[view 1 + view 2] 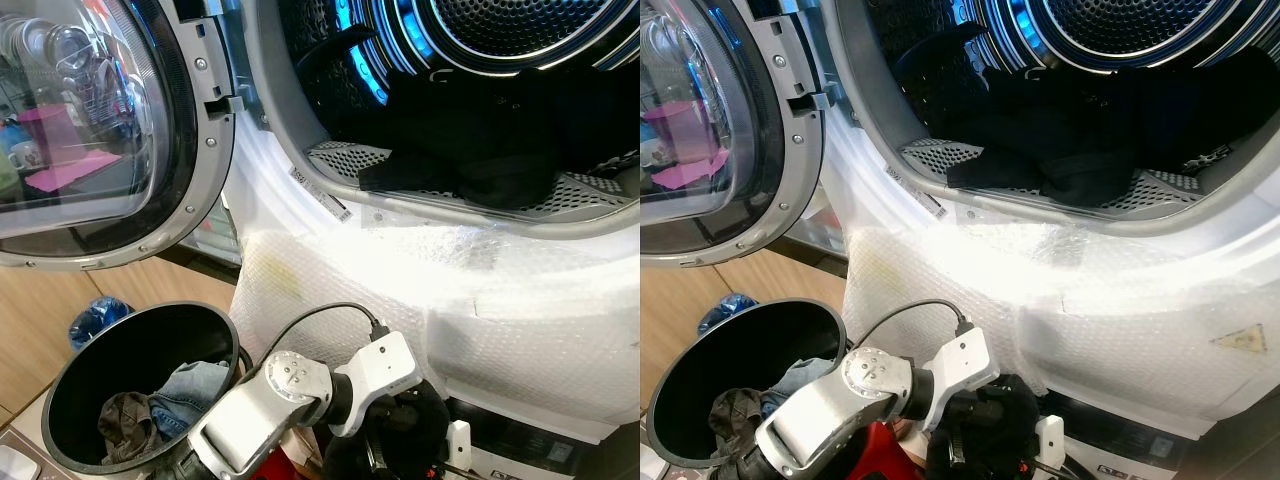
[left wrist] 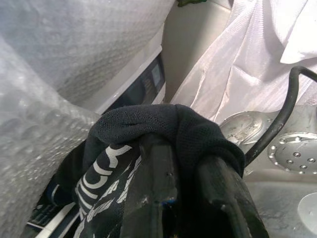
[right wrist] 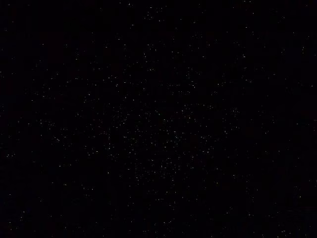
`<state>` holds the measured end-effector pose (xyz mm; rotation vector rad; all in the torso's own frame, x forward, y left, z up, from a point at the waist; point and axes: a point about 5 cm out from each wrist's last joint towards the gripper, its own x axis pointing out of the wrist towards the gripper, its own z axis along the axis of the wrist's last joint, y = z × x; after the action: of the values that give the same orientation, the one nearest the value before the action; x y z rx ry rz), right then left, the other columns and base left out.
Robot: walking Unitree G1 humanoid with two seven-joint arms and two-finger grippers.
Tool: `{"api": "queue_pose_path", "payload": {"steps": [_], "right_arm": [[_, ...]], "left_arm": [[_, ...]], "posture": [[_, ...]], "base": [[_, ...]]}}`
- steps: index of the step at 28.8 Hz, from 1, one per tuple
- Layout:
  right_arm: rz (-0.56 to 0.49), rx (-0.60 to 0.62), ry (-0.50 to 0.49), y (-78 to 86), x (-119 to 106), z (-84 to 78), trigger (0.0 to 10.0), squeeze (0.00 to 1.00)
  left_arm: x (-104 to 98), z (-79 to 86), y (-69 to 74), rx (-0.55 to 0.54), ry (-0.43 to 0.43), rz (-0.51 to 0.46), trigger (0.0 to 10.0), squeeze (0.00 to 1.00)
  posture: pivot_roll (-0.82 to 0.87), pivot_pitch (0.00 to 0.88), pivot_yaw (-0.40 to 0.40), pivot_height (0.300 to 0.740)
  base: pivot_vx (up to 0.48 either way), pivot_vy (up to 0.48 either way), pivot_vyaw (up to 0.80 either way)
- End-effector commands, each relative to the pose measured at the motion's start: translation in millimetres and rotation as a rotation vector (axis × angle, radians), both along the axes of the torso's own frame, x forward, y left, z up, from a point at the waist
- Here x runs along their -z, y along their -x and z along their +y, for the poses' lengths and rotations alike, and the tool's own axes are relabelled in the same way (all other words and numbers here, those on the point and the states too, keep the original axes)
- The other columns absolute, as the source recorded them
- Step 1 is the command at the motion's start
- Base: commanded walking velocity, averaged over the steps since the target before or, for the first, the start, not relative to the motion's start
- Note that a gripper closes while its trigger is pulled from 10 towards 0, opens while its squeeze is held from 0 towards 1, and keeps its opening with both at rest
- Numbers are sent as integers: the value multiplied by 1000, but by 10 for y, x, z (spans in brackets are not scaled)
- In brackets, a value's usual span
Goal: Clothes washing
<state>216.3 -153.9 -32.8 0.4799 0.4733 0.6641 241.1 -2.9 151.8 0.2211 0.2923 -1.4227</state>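
The washer's drum point(image 1: 470, 40) stands open, with dark clothes point(image 1: 480, 150) piled inside and spilling onto the perforated lip. Low in front of the machine, my left gripper point(image 1: 400, 425) is shut on a black mesh garment point(image 1: 425, 410). In the left wrist view this garment point(image 2: 143, 121), which has white lettering, is draped over both fingertips point(image 2: 156, 148) and hides them. A black round basket point(image 1: 70, 370) at my lower left holds blue jeans point(image 1: 195, 385) and a dark olive piece point(image 1: 125, 420). The right wrist view is fully dark.
The round glass door point(image 1: 90, 130) hangs open to the left, above the basket. Bubble wrap point(image 1: 400, 290) covers the machine's white front. A blue crumpled thing point(image 1: 95, 320) lies on the wooden floor behind the basket. Something red point(image 1: 875, 455) sits under my left arm.
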Motion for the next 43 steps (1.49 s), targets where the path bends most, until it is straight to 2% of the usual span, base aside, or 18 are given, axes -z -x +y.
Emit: {"api": "queue_pose_path", "payload": {"steps": [1,6,7,8,9,10,20,24,28,39,43], "right_arm": [[32,-28,-20,38,34,84,10000,0],[-3,-28,-75,-6,-32,55,10000,0],[-18,-30,-102,-31,-65,57,8235,0],[-25,-25,-116,-46,-80,59,4706,0],[-33,-16,-135,-67,-100,56,2824,0],[-34,-9,-141,-76,-104,49,0,0],[-47,0,-183,-92,-139,17,0,0],[-70,-41,-238,-50,-200,-14,0,0],[-58,-99,-265,31,-187,-17,0,0],[-52,-116,-279,66,-205,-20,0,0],[-33,-153,-282,212,-171,-123,0,0]], "left_arm": [[-279,-170,133,102,116,-61,10000,0],[-352,-256,158,111,161,-27,10000,0],[-366,-273,162,115,167,-18,10000,0],[-368,-277,161,115,167,-16,10000,0],[-370,-282,160,115,167,-12,10000,0],[-374,-286,154,111,166,-11,10000,0],[-386,-285,84,48,159,15,10000,0],[-335,-264,41,-8,135,41,10000,0],[-333,-259,22,-23,127,41,10000,0],[-336,-259,15,-33,124,47,10000,0],[-268,-193,10,-78,119,64,10000,0]], "posture": [[-15,0,109,740],[-21,0,116,740],[-21,0,116,740],[-22,0,117,740],[-22,0,117,740],[-21,0,118,740],[-9,0,118,740],[-10,0,119,740],[-12,0,121,740],[-12,0,121,740],[-26,0,117,740]], "base": [[0,0,0],[0,0,0],[0,0,0],[0,0,0],[0,0,0],[0,0,0],[0,0,0],[0,0,0],[0,0,0],[0,0,0],[0,0,0]]}}
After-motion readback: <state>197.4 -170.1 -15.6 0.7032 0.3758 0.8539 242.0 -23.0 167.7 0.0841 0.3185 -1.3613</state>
